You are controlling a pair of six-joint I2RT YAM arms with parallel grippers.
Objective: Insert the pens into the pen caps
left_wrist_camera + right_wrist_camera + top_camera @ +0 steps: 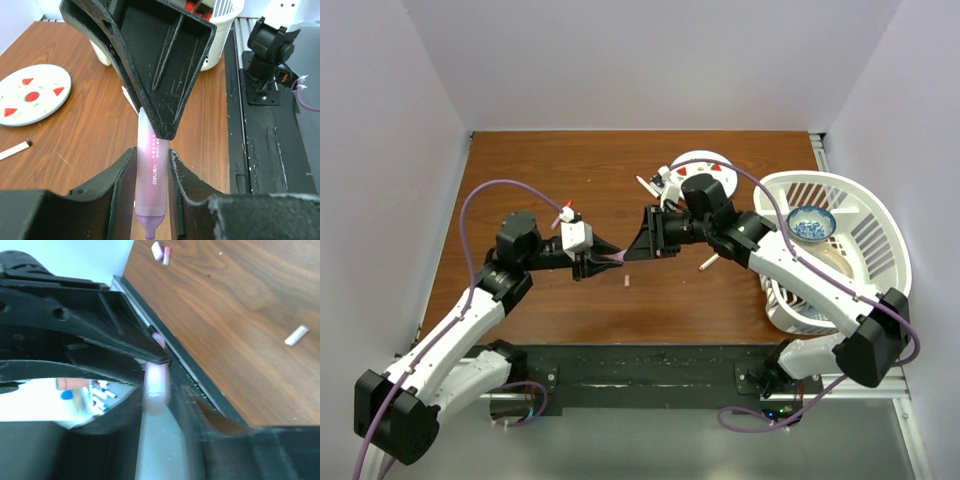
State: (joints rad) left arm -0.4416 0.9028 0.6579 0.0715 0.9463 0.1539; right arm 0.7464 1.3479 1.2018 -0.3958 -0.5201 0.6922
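The thick pale pink marker [151,172] hangs level above the table with my left gripper [151,150] shut on its barrel, purple nib toward my left wrist. From the right, my right gripper [638,245] meets it, and its blurred fingers press both sides of the marker's far end [156,376]. A tiny whitish pen cap [628,281] lies on the table just below the two grippers. More small caps [299,335] [161,251] show in the right wrist view. One thin white pen [710,263] lies right of the grippers, and another with a dark end [15,149] lies near the plate.
A round white plate with watermelon marks [700,170] sits at the back centre. At the right edge stands a white basket [860,215] with a blue bowl [811,223] inside it. The arms' black base rail [650,365] runs along the near edge.
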